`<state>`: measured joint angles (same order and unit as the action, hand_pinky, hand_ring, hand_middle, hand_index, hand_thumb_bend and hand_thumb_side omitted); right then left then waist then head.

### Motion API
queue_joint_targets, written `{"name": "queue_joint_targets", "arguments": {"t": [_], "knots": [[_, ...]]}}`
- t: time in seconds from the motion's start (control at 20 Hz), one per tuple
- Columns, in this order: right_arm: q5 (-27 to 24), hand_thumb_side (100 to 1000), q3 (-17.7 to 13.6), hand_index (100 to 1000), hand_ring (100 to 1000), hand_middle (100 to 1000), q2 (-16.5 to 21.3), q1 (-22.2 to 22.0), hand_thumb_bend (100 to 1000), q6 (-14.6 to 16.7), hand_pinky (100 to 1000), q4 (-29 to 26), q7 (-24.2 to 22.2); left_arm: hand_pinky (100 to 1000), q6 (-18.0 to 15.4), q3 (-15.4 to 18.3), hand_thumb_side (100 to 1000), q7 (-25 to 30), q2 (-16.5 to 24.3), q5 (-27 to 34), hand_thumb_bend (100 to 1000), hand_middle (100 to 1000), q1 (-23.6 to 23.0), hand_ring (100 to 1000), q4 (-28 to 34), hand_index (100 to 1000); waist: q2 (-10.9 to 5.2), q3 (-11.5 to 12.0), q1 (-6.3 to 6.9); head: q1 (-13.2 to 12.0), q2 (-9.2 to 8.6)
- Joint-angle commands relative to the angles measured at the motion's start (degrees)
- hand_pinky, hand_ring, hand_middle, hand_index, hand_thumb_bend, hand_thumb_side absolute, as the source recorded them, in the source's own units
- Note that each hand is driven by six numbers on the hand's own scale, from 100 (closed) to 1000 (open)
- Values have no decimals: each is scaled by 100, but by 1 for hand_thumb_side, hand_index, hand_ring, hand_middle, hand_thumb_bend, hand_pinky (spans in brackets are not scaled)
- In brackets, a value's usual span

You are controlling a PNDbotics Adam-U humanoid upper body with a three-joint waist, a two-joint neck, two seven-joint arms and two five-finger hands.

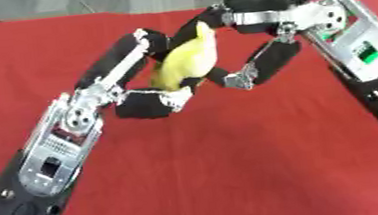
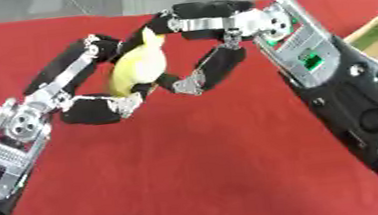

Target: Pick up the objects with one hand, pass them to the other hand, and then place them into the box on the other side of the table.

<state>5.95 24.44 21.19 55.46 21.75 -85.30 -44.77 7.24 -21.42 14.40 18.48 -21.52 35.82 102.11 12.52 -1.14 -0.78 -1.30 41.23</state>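
The yellow toy (image 1: 186, 59) is hanging in the air over the far part of the red table (image 1: 235, 175). The left hand (image 1: 133, 80) and right hand (image 1: 255, 37) are both curling fingers around it. It is looking light, soft and easy to squash, so holding its thick middle seems best.

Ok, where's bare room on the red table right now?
The red table is bare in front, between the two forearms. It is crowded at the centre, where the left hand and right hand both grip the yellow object.
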Motion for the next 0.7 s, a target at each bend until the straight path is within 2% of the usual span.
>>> {"name": "queue_joint_targets", "arguments": {"t": [0.05, 0.25, 0.4, 0.5, 0.55, 0.7], "knots": [[-35, 169, 71, 477, 916, 548, 38, 46, 100, -14, 869, -115, -3, 680, 61, 83, 213, -174, -22, -73, 100, 471, 159, 548, 155, 727, -81, -3, 6, 26, 18], [-48, 142, 73, 472, 901, 496, 41, 40, 100, -73, 860, -139, 106, 688, 129, 78, 258, -304, -27, -105, 100, 514, 151, 572, 155, 792, -78, -2, 4, 20, 12], [-76, 124, 72, 468, 884, 449, 42, 38, 100, -106, 853, -149, 172, 695, 164, 73, 344, -362, -25, -117, 103, 533, 146, 586, 155, 834, -77, -3, 5, 19, 10], [-93, 117, 71, 457, 870, 420, 42, 37, 100, -125, 848, -149, 197, 697, 172, 68, 416, -385, -25, -127, 205, 546, 137, 592, 152, 849, -76, -3, 8, 13, 6], [-101, 109, 70, 451, 866, 413, 42, 36, 100, -137, 846, -147, 202, 702, 163, 63, 478, -390, -23, -127, 297, 562, 132, 603, 155, 860, -75, -3, 9, 15, 4], [-123, 100, 64, 440, 857, 401, 43, 36, 100, -174, 841, -150, 227, 709, 108, 56, 562, -388, -13, -131, 448, 579, 121, 614, 166, 875, -72, -4, 13, 20, 24]]}}
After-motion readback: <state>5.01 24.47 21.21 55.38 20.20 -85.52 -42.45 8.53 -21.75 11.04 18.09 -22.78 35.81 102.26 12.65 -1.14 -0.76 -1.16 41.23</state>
